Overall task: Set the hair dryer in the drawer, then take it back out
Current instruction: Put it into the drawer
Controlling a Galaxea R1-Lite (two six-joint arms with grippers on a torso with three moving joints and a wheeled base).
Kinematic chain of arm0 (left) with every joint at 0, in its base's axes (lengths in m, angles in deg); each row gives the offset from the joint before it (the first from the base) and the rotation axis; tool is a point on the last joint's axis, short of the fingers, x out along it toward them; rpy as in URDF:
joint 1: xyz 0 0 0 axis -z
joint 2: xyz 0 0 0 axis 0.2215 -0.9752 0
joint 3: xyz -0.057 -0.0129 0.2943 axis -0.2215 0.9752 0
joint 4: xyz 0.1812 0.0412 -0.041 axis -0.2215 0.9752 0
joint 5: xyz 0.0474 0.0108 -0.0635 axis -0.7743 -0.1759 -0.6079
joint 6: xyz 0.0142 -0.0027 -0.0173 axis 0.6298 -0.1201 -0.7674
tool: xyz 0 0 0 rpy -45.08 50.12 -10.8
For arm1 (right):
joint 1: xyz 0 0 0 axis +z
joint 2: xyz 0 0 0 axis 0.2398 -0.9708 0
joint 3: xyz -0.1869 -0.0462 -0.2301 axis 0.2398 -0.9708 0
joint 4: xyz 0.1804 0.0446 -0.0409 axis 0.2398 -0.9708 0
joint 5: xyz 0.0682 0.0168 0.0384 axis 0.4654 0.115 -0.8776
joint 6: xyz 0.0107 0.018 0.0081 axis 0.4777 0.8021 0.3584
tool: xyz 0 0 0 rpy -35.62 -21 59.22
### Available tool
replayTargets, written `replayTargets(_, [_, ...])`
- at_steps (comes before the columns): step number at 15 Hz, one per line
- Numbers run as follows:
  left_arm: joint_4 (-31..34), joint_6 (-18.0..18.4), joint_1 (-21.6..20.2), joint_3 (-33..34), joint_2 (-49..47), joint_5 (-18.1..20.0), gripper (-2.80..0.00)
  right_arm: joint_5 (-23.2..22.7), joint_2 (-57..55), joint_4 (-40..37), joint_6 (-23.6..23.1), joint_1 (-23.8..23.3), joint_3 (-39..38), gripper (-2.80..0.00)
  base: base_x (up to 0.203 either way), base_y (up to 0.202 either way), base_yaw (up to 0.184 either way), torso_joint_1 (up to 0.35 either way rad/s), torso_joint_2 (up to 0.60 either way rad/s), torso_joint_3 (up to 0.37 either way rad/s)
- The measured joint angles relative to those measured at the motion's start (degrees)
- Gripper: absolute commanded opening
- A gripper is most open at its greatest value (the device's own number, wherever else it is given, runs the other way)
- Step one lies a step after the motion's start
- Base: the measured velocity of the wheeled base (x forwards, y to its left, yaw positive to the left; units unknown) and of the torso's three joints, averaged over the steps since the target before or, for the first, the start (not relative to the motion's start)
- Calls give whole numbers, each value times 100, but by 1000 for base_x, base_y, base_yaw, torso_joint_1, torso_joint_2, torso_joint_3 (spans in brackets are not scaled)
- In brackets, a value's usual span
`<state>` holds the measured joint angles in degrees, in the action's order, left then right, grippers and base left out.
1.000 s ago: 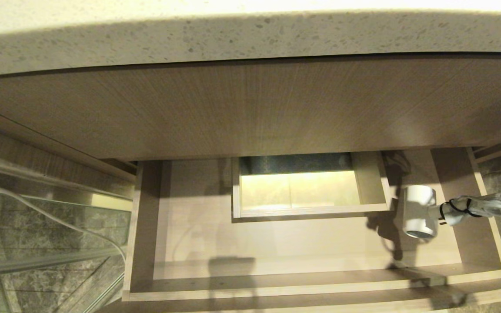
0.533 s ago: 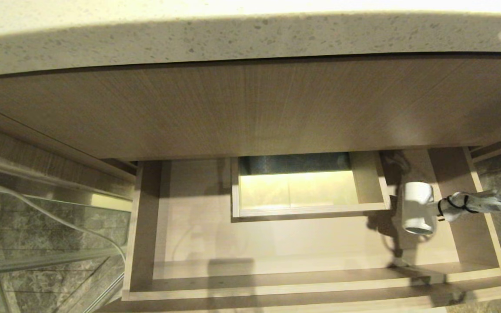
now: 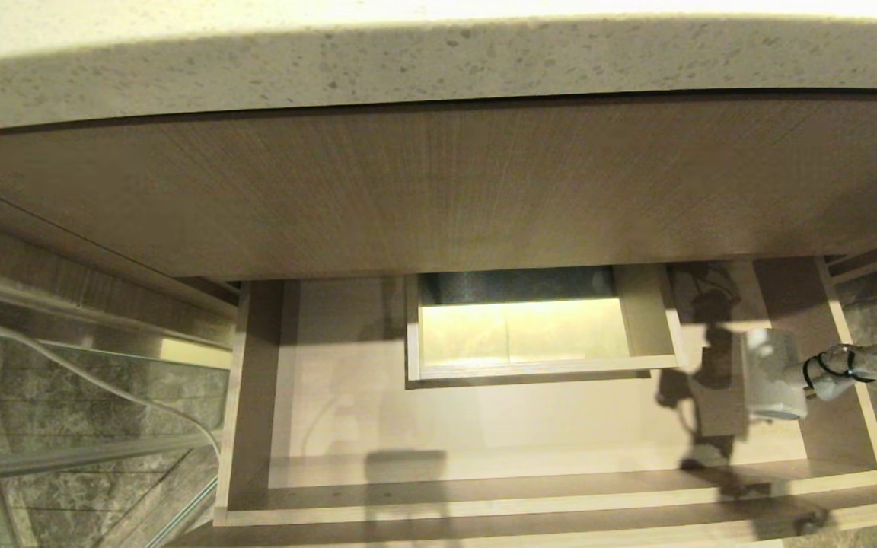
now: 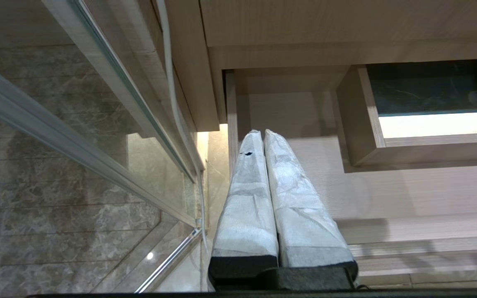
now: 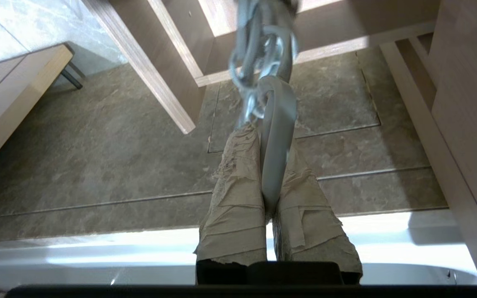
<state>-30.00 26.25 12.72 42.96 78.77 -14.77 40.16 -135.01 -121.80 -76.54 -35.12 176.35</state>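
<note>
Drawer [image 3: 256, 380] standing open, floor mostly bare on left and front; boxed cut-out [image 3: 537, 369] blocking middle rear; hair dryer [image 3: 772, 373] occupying right bay; taller panel [image 3: 438, 190] overhanging rear; glass partition [image 3: 65, 426] crowding left side.

Your right gripper [image 5: 269, 136] is clamped tight, padded fingers [image 5: 238, 198] pointing down — your left gripper [image 4: 263, 136] hangs parked, its fingers pressed together.

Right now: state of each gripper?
Left gripper: shut, empty, parked over the drawer's left end.
Right gripper: shut on the hair dryer's bundled cord, at the drawer's right end.
</note>
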Motion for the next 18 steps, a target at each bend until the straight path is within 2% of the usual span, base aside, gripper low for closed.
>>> replayTargets(8, [0,-2,-2,0,0,0,-280,139,464,205,-75,-141,207,-280,0,0,0,0,0,0])
replayTargets(11, [-5,0,-11,0,0,3,-280,146,665,-109,-431,-194,142,-280,0,0,0,0,0,0])
replayTargets(14, [6,-1,0,0,0,-1,-280,146,809,-463,-459,-221,39,-280,0,0,0,0,0,0])
replayTargets(18, [-2,-7,-2,0,0,0,-280,152,920,-424,-517,-279,74,-280,0,0,0,0,0,0])
